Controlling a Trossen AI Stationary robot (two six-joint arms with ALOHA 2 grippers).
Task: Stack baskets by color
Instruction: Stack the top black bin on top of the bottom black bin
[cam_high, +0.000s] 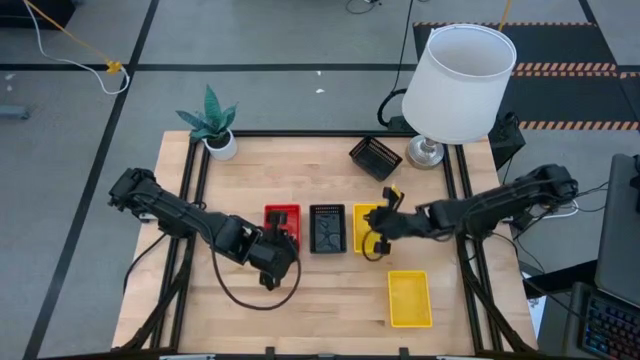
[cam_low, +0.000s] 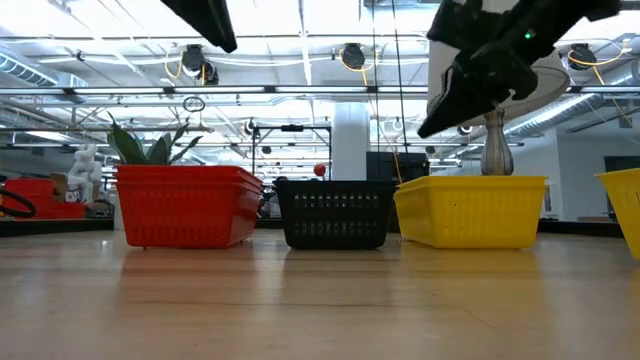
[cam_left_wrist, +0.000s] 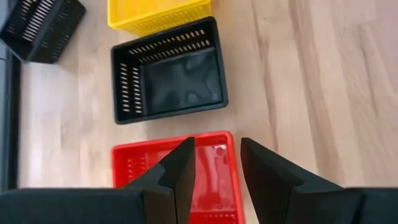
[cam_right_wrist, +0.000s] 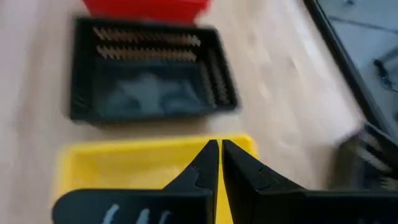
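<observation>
From overhead the left arm covers the near end of the red basket stack (cam_high: 281, 221), and the right gripper (cam_high: 383, 229) hides part of the yellow basket (cam_high: 366, 228) beneath it, so I can't count how many yellow ones are nested there. At table height the red stack shows two rims, one inside the other.

The left gripper (cam_left_wrist: 217, 163) hangs over the near edge of the red stack with its fingers parted about halfway and nothing between them; the red plastic shows through the gap. The right gripper's fingers are pressed nearly together, empty, above the yellow basket's left rim.

Red, black (cam_high: 327, 228) and yellow sit in a row, just beside one another, mid-table. A second yellow basket (cam_high: 409, 298) lies apart toward the front right, and a lone black basket (cam_high: 375, 157) sits askew at the back, next to the table lamp (cam_high: 455, 85). A small potted plant (cam_high: 215, 127) stands at the back left corner.
</observation>
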